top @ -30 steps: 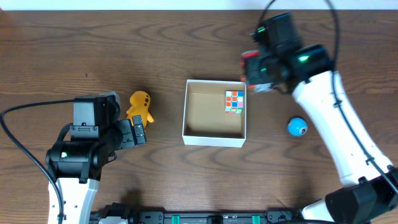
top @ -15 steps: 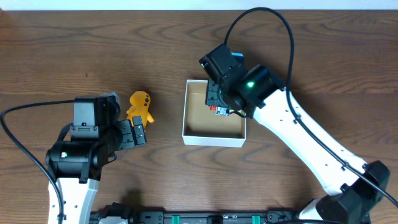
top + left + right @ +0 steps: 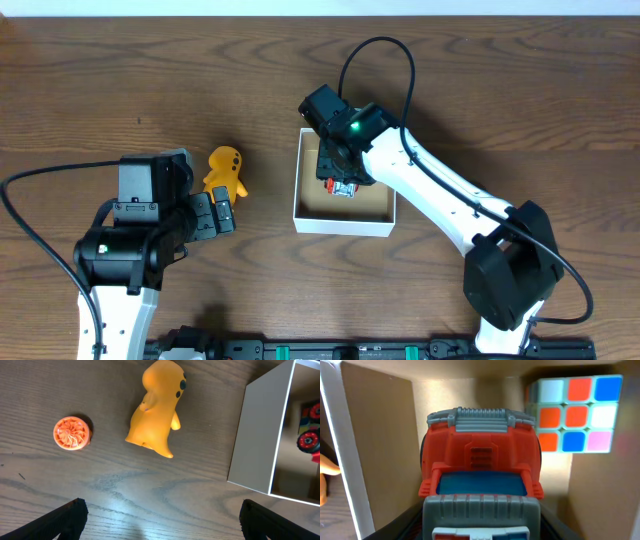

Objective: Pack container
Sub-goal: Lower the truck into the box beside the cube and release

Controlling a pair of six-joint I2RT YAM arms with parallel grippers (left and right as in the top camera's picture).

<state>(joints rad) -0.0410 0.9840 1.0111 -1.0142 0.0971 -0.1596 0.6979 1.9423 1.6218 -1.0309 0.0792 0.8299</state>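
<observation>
The container (image 3: 298, 190) is a white-walled square box with a tan inside at the table's middle. My right gripper (image 3: 338, 176) is down inside it, shut on a red, grey and blue toy truck (image 3: 344, 188). In the right wrist view the truck (image 3: 480, 460) fills the space between my fingers (image 3: 481, 522), with a colour cube (image 3: 575, 415) resting in the box's corner beyond it. My left gripper (image 3: 222, 210) is open and empty above the table, left of the box, near a yellow toy figure (image 3: 226, 170).
The left wrist view shows the yellow figure (image 3: 155, 410) lying on the wood, a small orange disc (image 3: 72, 432) left of it, and the container's white wall (image 3: 257, 435) at the right, with my open fingers (image 3: 162, 520) low in the frame.
My right arm swung left from beyond the box's right side and lowered the truck into the box. Its arm now covers the cube from overhead. The left arm has not moved.
</observation>
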